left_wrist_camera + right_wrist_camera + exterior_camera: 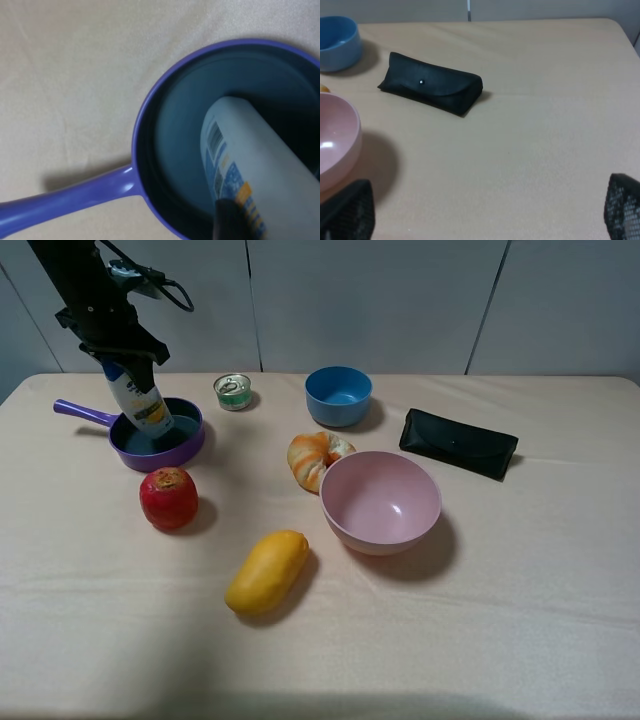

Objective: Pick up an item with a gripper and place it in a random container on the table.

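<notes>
The white bottle (141, 398) with its yellow-orange label leans tilted, its lower end inside the purple frying pan (190, 448) at the back left of the table. My left gripper (124, 352) is shut on the bottle's top and hides the cap. In the left wrist view the bottle (250, 150) reaches down into the pan's dark inside, within the rim (150, 100), with one black finger (229, 220) against it. I cannot tell whether the bottle touches the pan's floor. My right gripper (485, 215) is open and empty above bare cloth.
A red apple (168, 497) lies in front of the pan and a green tin (233, 391) to its right. The blue bowl (338, 395), bread (314, 458), pink bowl (380, 502), yellow mango (266, 571) and black case (458, 442) sit further right.
</notes>
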You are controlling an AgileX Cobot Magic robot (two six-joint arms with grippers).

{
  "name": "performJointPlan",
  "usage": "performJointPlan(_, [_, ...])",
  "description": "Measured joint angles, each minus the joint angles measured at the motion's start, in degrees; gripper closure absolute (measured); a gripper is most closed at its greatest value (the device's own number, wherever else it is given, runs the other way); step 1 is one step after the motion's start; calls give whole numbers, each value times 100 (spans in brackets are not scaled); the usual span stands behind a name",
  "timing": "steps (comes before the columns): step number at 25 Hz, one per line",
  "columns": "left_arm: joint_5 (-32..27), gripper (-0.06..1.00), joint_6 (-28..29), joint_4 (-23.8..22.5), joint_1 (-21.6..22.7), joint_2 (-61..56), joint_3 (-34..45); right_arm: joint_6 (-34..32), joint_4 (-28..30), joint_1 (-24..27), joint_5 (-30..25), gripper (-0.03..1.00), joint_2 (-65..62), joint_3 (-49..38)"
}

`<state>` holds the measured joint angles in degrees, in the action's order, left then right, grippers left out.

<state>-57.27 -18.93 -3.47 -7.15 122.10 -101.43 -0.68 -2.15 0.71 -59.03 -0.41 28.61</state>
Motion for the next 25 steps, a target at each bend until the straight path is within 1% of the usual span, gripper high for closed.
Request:
performJointPlan(2, [0, 49, 6, 23, 0, 0, 0, 0, 0, 0, 0, 27, 0, 0])
performJointPlan(4, [0, 42, 17, 66, 0, 0, 0, 0, 0, 0, 0, 27, 0, 0])
performJointPlan(9, [0, 21, 24, 107, 0, 0, 0, 0, 0, 0, 0, 27, 0, 0])
performJointPlan(11, [-42, 15, 24, 107, 0, 0, 0, 0, 0, 0, 0, 27, 0, 0])
performJointPlan(14, [-111, 11, 28, 107, 0, 0, -35, 0, 0, 0, 0, 27, 0, 0])
performJointPlan(18, [-272, 9, 68, 118, 0, 0, -204, 0, 0, 0, 0, 27, 0, 0])
performJointPlan(22, [-589, 2, 140, 118, 0, 0, -517, 0, 0, 0, 0, 27, 0, 0])
performJointPlan(25, [-864, 0, 156, 118, 0, 0, -719, 0, 0, 0, 0, 27, 0, 0])
